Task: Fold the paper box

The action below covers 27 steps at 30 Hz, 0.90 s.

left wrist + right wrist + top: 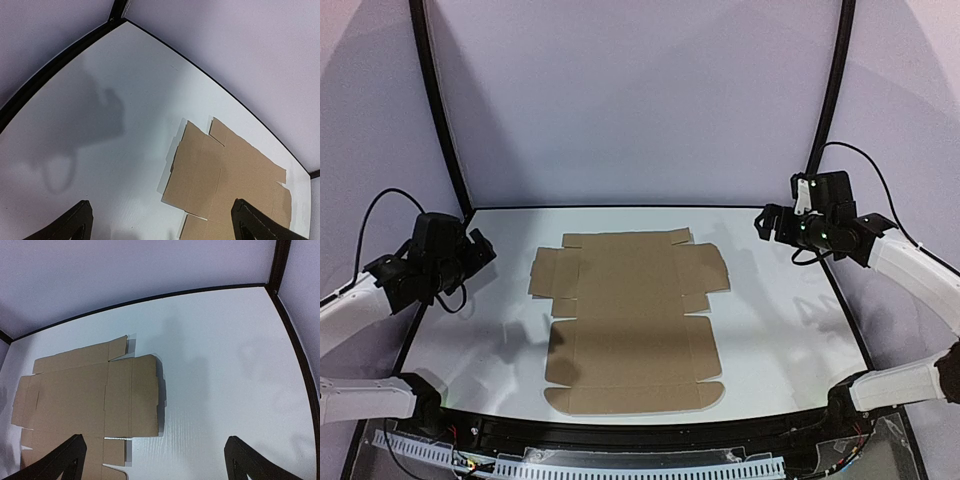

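Note:
The paper box point(630, 315) is a flat sheet of plain brown die-cut cardboard, lying unfolded in the middle of the white table point(770, 330). Its side flaps reach left and right at the far end. My left gripper point(480, 248) hovers open and empty left of the sheet; in the left wrist view the sheet point(230, 185) lies to the right, my fingertips spread. My right gripper point(768, 222) hovers open and empty right of the sheet. In the right wrist view the sheet point(95, 395) lies to the left, my fingertips point(245, 460) wide apart.
Black frame posts point(438, 110) and pale lilac walls enclose the table at the back and sides. A black rim point(620, 208) runs along the far edge. Cables point(375, 215) trail from both arms.

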### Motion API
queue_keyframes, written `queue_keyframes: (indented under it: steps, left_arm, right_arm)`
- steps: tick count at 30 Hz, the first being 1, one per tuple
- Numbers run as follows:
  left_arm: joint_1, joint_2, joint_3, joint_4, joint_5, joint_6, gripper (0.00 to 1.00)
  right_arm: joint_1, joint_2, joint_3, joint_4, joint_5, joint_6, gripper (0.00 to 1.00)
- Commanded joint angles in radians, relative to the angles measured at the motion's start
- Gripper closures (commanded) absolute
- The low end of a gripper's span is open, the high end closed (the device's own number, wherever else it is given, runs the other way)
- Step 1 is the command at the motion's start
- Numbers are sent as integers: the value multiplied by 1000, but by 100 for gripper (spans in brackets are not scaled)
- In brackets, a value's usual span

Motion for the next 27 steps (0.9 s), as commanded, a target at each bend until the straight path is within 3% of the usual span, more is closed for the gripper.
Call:
queue_keyframes:
  steps: [1, 6, 14, 20, 27]
  left_arm:
    - [51, 72, -28, 77, 36, 1, 1]
    - [200, 282, -42, 312, 397, 4, 1]
    - [251, 768, 241, 427, 805, 101, 1]
    - [276, 960, 357, 433, 977, 176, 7]
    - [294, 1002, 355, 353, 982, 291, 8]
  right_arm:
    - [2, -11, -6, 70, -43, 21, 2]
    - [3, -6, -16, 131, -161, -16, 2]
    - [2, 3, -1, 119, -225, -28, 2]
    - [3, -29, -8, 119, -243, -45, 2]
    - [3, -50, -6, 119, -244, -60, 2]
